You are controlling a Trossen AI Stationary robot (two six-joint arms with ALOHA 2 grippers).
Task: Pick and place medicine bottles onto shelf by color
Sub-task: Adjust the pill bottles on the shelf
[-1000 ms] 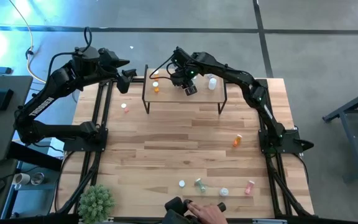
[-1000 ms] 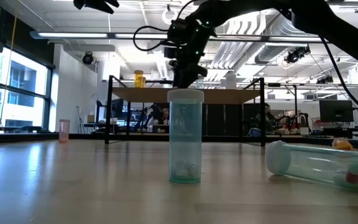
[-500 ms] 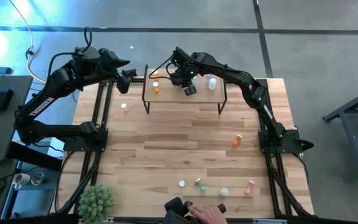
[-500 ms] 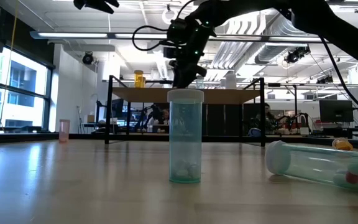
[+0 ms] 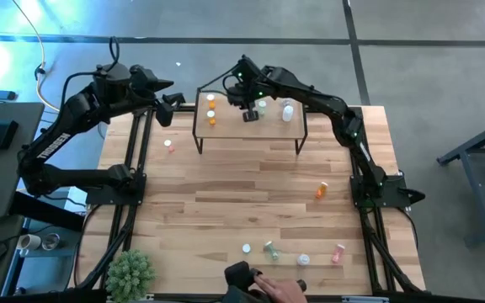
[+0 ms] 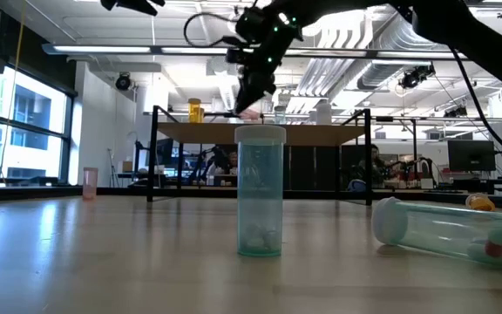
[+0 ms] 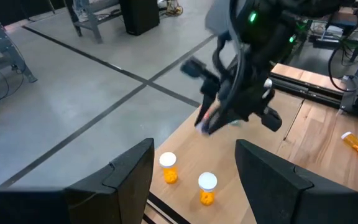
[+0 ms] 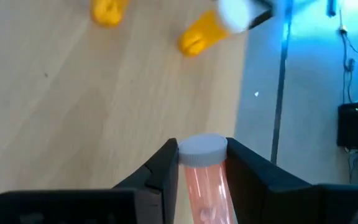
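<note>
Gripping a pink bottle between its two dark fingers, the right gripper hangs above the shelf, over the left half of the board. In the right wrist view the bottle's white cap pokes out just past the fingertips, with the pink body pinched on both sides, so the jaws are clenched on it and it is clear of the board. Beyond the gripper's tips in that view lie two orange bottles, which the high view shows standing on the shelf's left end, just to the gripper's left. To the gripper's right on the same board stand a pale bottle beside it and a clear bottle farther along. The left gripper waits off the shelf's left end, its fingers spread apart and holding nothing, well away from the right gripper. Another pink bottle stands on the table below the left gripper. Far from both grippers, an orange bottle lies on the table's right part, and near the front edge sit a green bottle, a pink one and two white-capped ones. A person's hand shows at the front edge, and a green plant stands at the front left corner.
</note>
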